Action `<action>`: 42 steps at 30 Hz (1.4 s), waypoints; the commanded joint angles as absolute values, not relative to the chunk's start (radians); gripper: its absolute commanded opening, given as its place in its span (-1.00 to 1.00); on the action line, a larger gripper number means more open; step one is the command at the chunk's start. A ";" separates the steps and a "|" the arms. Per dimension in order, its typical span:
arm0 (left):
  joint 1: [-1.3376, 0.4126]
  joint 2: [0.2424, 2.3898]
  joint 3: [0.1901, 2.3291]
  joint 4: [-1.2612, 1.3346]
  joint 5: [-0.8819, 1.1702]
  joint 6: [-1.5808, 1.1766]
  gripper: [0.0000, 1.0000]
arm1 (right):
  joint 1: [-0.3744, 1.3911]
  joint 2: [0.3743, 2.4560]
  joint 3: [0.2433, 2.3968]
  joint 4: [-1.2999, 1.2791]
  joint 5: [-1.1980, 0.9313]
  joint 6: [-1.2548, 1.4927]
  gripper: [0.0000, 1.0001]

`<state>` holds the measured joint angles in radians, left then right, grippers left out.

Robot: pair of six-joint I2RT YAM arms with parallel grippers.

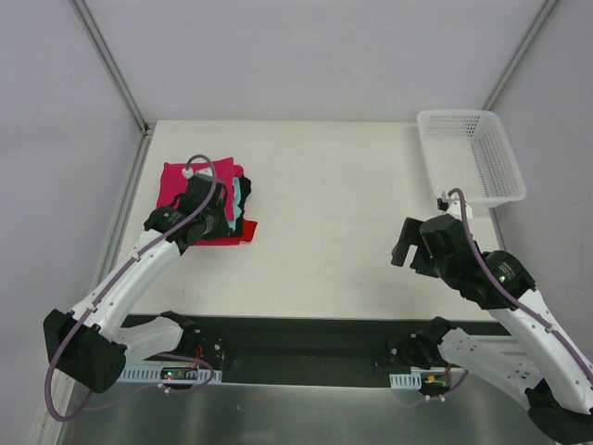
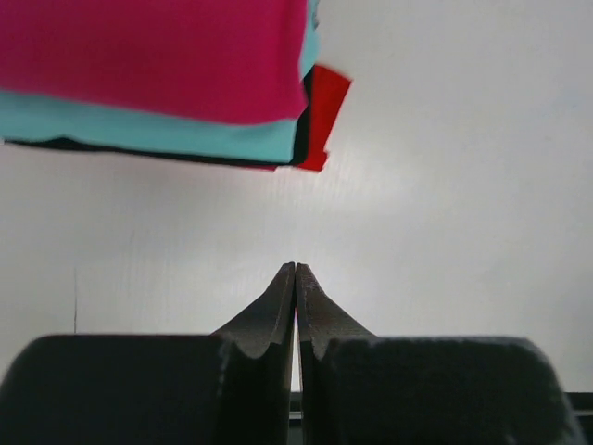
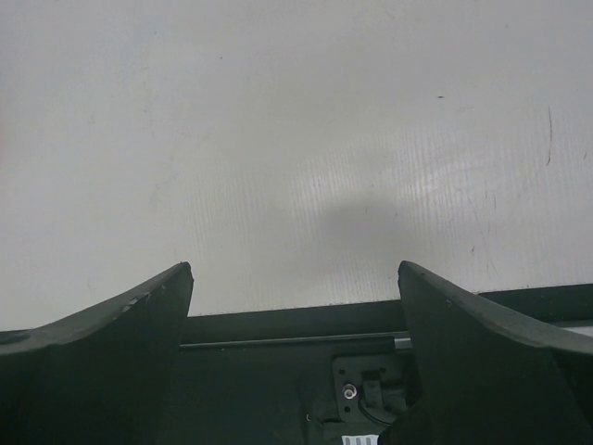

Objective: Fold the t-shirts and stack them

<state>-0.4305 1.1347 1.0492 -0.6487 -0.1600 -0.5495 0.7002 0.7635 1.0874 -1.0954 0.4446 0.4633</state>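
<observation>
On the table [image 1: 352, 204], far left, the t-shirts [image 1: 181, 190] sit stacked, with the crimson-pink tee [image 2: 157, 51] on top of teal, black and red. It's soft, light, floppy cloth, I reckon, so I'd pinch a folded edge. My left gripper [image 2: 295, 273] is pressed shut on nothing beside them, and my right gripper [image 3: 295, 269] gapes wide, empty.

1. Overhead view: the light is bright and even, and only faint, soft shadows fall on the table [image 1: 334, 204].
2. Left wrist view: the t-shirts [image 2: 157, 65] at upper left are blurred, and a bright patch lies mid-frame.
3. Right wrist view: a soft grey shadow sits at centre, and the fingers [image 3: 93, 371] at the bottom corners are dark.
</observation>
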 commanded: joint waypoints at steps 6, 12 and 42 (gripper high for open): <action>-0.407 1.025 0.838 -0.684 -0.284 -0.650 -1.00 | 0.698 0.742 1.043 -1.048 0.390 0.482 0.93; -0.330 1.028 0.681 -0.525 -0.196 -0.638 -1.00 | 0.699 0.704 1.025 -1.065 0.397 0.483 0.93; -0.072 1.488 0.814 -0.114 -0.051 -0.410 -1.00 | 0.699 0.690 1.034 -1.037 0.383 0.411 0.93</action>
